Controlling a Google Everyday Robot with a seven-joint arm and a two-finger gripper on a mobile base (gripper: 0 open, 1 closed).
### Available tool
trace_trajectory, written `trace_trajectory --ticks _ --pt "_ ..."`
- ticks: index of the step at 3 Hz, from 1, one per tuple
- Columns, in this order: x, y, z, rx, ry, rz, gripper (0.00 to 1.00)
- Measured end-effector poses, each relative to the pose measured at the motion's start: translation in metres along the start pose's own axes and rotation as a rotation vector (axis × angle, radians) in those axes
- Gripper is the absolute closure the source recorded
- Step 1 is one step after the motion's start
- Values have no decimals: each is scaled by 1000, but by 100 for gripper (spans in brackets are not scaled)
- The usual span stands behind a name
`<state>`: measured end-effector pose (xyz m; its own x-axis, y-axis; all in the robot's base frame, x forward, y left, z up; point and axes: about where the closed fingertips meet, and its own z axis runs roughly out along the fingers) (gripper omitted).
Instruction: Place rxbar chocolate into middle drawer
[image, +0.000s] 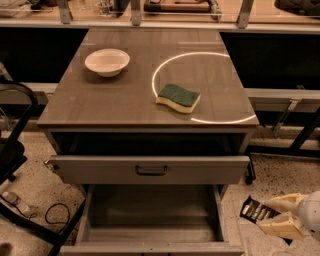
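My gripper (266, 216) is low at the right edge of the camera view, just right of the cabinet. Its cream fingers (284, 203) are shut on the rxbar chocolate (253, 209), a small dark bar with pale lettering that sticks out to the left. The middle drawer (150, 212) is pulled out at the bottom of the cabinet, a deep grey-brown tray with a bare floor. The bar is outside the drawer, beyond its right wall (219, 210) and about level with it.
Above it, a drawer with a flat front and dark handle (151, 171) is partly pulled out. On the cabinet top sit a green-and-yellow sponge (178, 97) and a white bowl (107, 61). A black frame (15, 150) and cables (55, 212) stand at the left.
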<state>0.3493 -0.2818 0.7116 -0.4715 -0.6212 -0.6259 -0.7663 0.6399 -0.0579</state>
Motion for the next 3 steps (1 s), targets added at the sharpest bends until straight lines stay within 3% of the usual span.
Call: trace_trajectory --ticks 2,3 --pt "-1 3 10 6 17 -4 100" --pt "-2 28 81 -63 13 12 100"
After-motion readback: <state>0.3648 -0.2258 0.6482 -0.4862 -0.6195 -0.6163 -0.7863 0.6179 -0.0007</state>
